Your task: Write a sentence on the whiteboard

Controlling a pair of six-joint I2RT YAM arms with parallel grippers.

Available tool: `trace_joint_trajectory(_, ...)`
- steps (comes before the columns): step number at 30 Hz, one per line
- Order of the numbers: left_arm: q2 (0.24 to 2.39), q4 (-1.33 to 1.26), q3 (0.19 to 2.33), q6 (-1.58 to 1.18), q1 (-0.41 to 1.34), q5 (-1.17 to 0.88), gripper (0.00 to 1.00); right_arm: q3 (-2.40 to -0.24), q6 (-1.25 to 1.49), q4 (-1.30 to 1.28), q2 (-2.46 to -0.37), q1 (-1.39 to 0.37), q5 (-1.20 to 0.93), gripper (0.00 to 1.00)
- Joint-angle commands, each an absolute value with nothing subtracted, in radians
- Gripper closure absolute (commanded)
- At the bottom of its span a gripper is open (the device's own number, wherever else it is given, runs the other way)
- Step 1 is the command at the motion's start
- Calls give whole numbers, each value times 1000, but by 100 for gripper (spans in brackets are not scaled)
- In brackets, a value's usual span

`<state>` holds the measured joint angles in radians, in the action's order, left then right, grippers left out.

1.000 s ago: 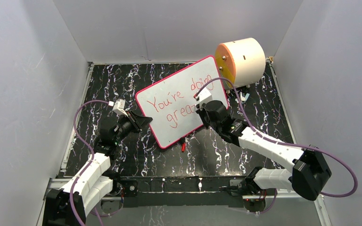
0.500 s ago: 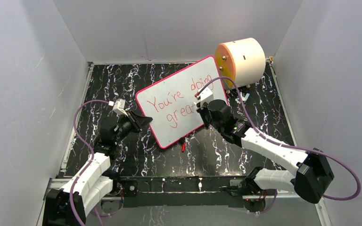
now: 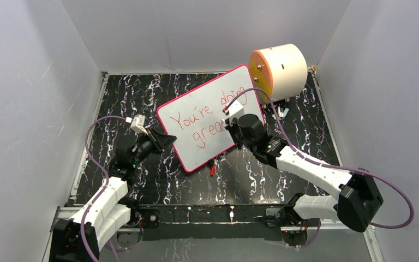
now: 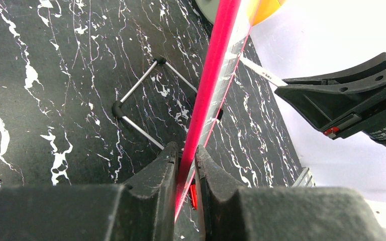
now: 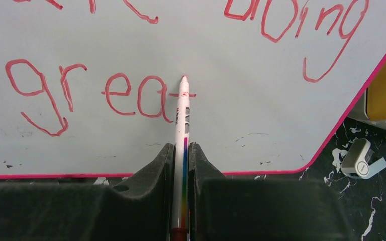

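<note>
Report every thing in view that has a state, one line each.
whiteboard, propped up, not lying flat
sentence, "You're doing great" in red, marker tip at the last t
marker, uncapped, tip on the whiteboard
left fingers, shut on the whiteboard's edge
right fingers, shut on the marker
cylinder, lying on its side

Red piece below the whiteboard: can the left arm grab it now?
Probably not yet: the left gripper is shut on the whiteboard, so it must let go first. The red piece lies close by, uncovered.
</note>
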<state>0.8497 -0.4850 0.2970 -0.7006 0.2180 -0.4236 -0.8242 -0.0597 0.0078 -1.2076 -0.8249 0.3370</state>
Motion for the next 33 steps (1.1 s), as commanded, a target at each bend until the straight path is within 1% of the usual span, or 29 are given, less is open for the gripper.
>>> trace_joint_trajectory(1,864,-425,322,-696,213,-376,100,-872,-59,25,-1220,-821,339,100)
trace_joint_trajectory(18,862,-418,326,-697,213,-375,100,-850,-27,-89,-1198,-822,321,100)
trace_joint_trajectory(33,867,-411,331,-700,213,-375,100,-819,-23,-104,-1175,-820,365,100)
